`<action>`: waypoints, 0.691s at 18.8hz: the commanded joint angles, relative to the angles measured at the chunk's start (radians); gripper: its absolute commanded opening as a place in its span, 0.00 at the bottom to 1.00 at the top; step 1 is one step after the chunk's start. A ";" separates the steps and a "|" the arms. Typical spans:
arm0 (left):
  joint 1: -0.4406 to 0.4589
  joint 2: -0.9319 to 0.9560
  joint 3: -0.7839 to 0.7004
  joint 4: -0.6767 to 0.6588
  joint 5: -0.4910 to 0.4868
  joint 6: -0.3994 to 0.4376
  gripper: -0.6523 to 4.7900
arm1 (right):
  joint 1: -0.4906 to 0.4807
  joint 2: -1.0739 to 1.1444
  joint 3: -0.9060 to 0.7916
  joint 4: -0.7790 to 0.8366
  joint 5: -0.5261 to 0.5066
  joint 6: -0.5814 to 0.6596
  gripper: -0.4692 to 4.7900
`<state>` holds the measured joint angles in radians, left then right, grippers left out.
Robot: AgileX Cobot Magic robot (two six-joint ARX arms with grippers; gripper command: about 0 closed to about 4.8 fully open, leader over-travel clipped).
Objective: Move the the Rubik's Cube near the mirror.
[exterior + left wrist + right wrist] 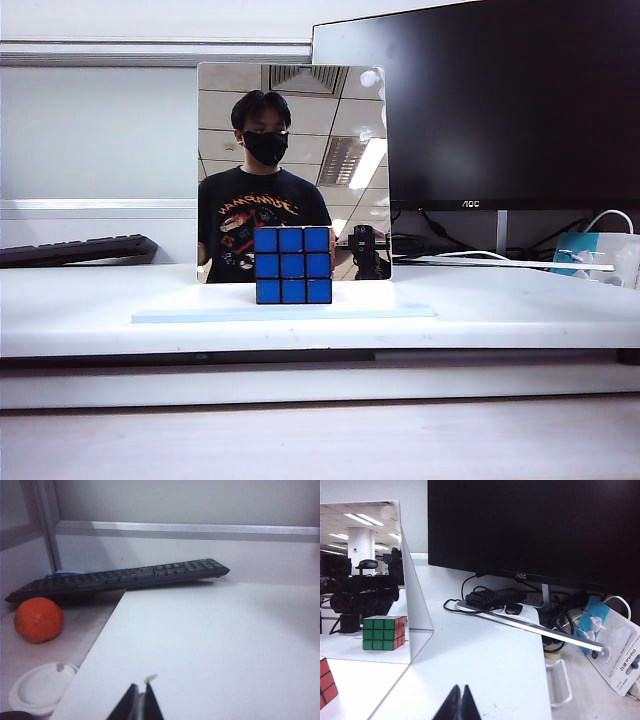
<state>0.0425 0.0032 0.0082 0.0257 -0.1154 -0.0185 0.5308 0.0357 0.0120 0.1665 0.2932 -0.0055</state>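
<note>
From outside, I see the Rubik's Cube [292, 265] in front of the mirror [293, 170] (neither claw shows); my left gripper [141, 696], pinched together, faces bare table; my right gripper [460, 700], also together, has the cube off to its side.

Left gripper [141, 700]: dark fingertips pressed together into a narrow wedge, a small pale tab showing at the tip; it grips nothing and hangs well above the white surface. Right gripper [460, 703]: dark fingertips likewise closed to a point, empty, pointing roughly level over the white surface. Neither arm nor gripper appears in the exterior view.
</note>
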 commanded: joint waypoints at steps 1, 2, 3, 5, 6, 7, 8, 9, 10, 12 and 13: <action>0.002 0.000 0.001 0.013 0.004 0.004 0.16 | 0.000 0.000 -0.004 0.016 0.000 -0.001 0.09; 0.002 0.000 0.001 0.013 0.004 0.004 0.16 | -0.016 -0.011 -0.004 0.009 -0.001 -0.001 0.09; 0.002 0.000 0.001 0.013 0.004 0.004 0.16 | -0.050 -0.028 -0.004 -0.005 -0.027 -0.001 0.09; 0.002 0.000 0.001 0.013 0.004 0.004 0.16 | -0.205 -0.032 -0.004 -0.009 -0.141 -0.001 0.09; 0.002 0.000 0.001 0.013 0.004 0.004 0.16 | -0.289 -0.033 -0.004 -0.014 -0.175 -0.001 0.09; 0.002 0.000 0.001 0.010 0.003 0.004 0.16 | -0.367 -0.033 -0.004 -0.013 -0.177 -0.001 0.09; 0.002 0.000 0.001 0.010 0.004 0.004 0.16 | -0.426 -0.033 -0.004 -0.013 -0.176 -0.001 0.09; 0.002 0.000 0.001 0.009 0.004 0.004 0.16 | -0.477 -0.033 -0.004 -0.013 -0.159 -0.002 0.09; 0.002 0.000 0.001 0.010 0.004 0.004 0.16 | -0.504 -0.033 -0.004 -0.014 -0.133 -0.002 0.09; 0.002 0.000 0.001 0.009 0.004 0.004 0.16 | -0.512 -0.033 -0.004 -0.013 -0.068 -0.002 0.09; 0.002 0.000 0.001 0.009 0.004 0.004 0.16 | -0.508 -0.033 -0.004 -0.013 -0.062 -0.002 0.09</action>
<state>0.0429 0.0032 0.0082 0.0250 -0.1139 -0.0181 0.0177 0.0029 0.0120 0.1398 0.2150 -0.0063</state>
